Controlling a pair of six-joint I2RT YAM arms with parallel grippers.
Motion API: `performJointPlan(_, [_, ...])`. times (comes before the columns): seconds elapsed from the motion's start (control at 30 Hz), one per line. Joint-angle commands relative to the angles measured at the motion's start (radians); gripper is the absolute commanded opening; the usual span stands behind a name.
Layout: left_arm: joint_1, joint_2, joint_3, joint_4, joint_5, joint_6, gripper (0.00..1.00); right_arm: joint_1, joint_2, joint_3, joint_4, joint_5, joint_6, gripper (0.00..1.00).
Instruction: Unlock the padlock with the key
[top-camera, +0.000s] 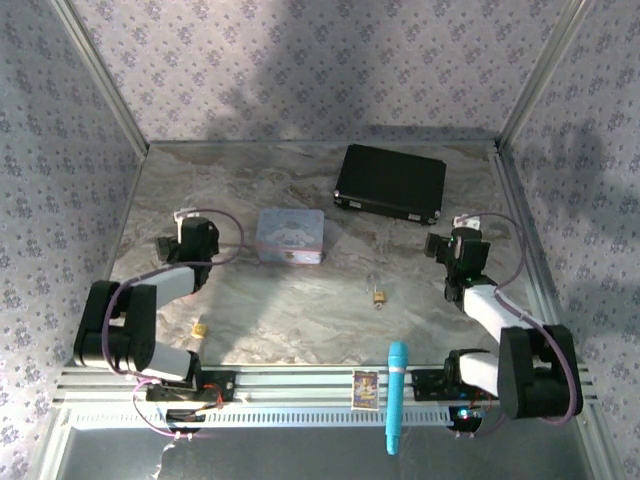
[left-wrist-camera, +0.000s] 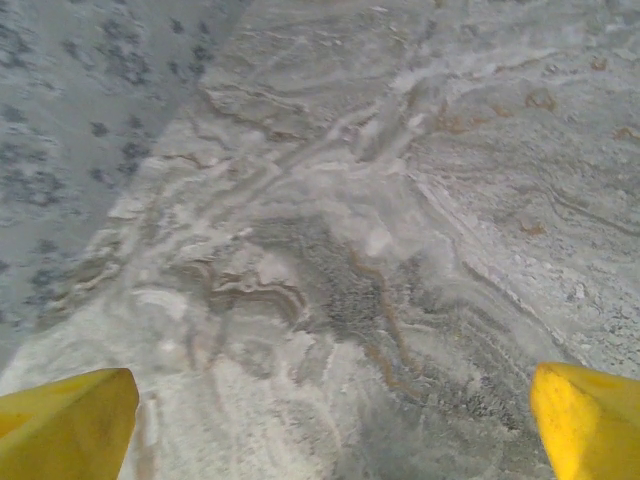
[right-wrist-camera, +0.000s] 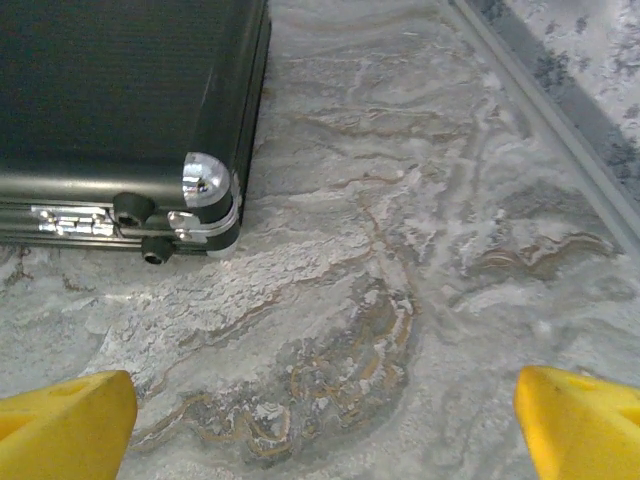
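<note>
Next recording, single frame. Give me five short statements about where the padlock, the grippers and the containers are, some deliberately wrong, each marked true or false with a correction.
1. The padlock lies on the table, held by nothing. True.
2. The left gripper is shut on the padlock. False: it is open over bare table.
3. The black case lies farther back than the pale blue tin. True.
4. The tin sits on top of the case. False: they lie apart on the table.
5. The right gripper is open, facing a corner of the case. True.
</note>
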Motion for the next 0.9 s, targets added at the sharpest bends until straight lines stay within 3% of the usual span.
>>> performJointPlan(0.0, [0.039, -0.002, -0.014, 0.224, 0.163, 0.048, 1.0, -0.021, 0.064, -0.025, 0.26, -0.074, -0.079, 0.97])
performJointPlan(0.1, [0.114, 0.058, -0.046, 0.328, 0.3, 0.011, 1.0, -0.032, 0.12, -0.034, 0.326, -0.093, -0.086, 0.96])
performJointPlan(0.23, [0.125, 0.098, -0.103, 0.463, 0.434, 0.05, 1.0, -0.035, 0.138, -0.03, 0.345, -0.117, -0.11, 0.97])
performJointPlan(0.4, [0.127, 0.092, -0.097, 0.439, 0.445, 0.051, 1.0, -0.043, 0.327, -0.037, 0.541, -0.077, -0.089, 0.99])
performJointPlan(0.47, [0.128, 0.09, -0.097, 0.436, 0.444, 0.049, 1.0, -0.039, 0.31, 0.009, 0.415, -0.076, -0.083, 0.99])
performJointPlan(0.87, [0.128, 0.091, -0.099, 0.442, 0.442, 0.05, 1.0, -0.044, 0.318, 0.003, 0.445, -0.078, -0.088, 0.99])
